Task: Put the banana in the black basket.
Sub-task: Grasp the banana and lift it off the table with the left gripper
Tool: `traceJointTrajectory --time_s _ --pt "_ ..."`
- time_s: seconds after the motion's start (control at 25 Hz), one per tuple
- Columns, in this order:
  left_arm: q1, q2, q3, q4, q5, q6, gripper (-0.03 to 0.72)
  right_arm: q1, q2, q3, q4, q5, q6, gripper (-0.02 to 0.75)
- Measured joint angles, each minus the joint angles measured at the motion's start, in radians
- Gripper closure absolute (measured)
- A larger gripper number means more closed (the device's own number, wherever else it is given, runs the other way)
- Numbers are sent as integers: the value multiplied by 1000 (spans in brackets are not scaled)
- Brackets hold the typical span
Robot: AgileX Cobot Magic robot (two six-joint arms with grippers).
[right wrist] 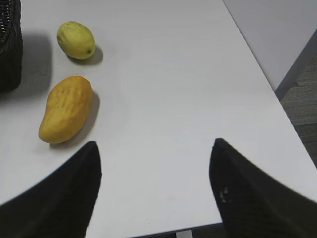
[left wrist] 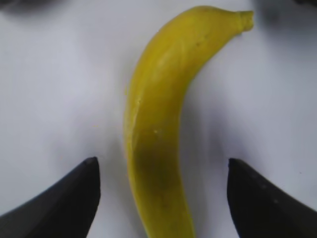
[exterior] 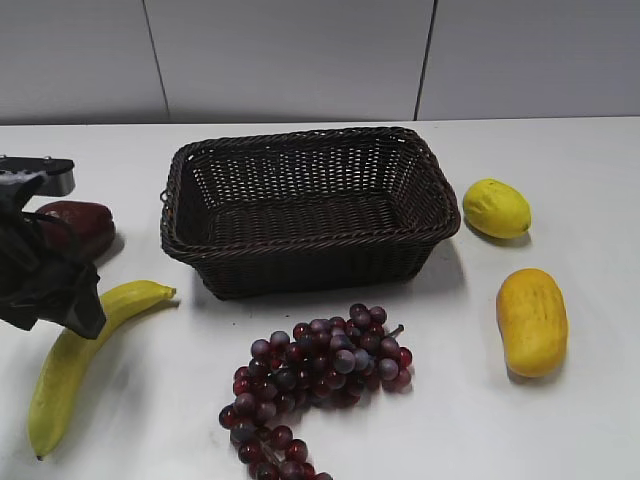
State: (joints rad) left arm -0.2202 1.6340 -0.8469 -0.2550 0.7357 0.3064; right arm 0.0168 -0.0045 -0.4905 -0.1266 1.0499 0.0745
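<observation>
The long yellow banana (exterior: 70, 355) lies on the white table at the front left, left of the black basket (exterior: 300, 150). My left gripper (exterior: 75, 300) hangs over the banana's middle. In the left wrist view it (left wrist: 161, 166) is open, with the banana (left wrist: 158, 114) lying between the two fingers and clear of both. The basket stands empty at the middle back. My right gripper (right wrist: 153, 148) is open and empty over bare table near the right edge; it is out of the exterior view.
A bunch of dark red grapes (exterior: 320, 375) lies in front of the basket. A small yellow lemon-like fruit (exterior: 497, 208) and an orange-yellow oval fruit (exterior: 532, 320) lie to its right. A dark red fruit (exterior: 85, 225) sits behind the left arm.
</observation>
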Motion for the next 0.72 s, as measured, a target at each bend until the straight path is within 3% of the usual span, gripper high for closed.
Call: traceJointTrajectory --time_s 0.44,0.72 --pt "-1 130 -18 15 -53 0 97 0 0 0 0 0 0 187" --pt "-1 166 -19 19 -70 0 153 0 0 0 0 0 0 187"
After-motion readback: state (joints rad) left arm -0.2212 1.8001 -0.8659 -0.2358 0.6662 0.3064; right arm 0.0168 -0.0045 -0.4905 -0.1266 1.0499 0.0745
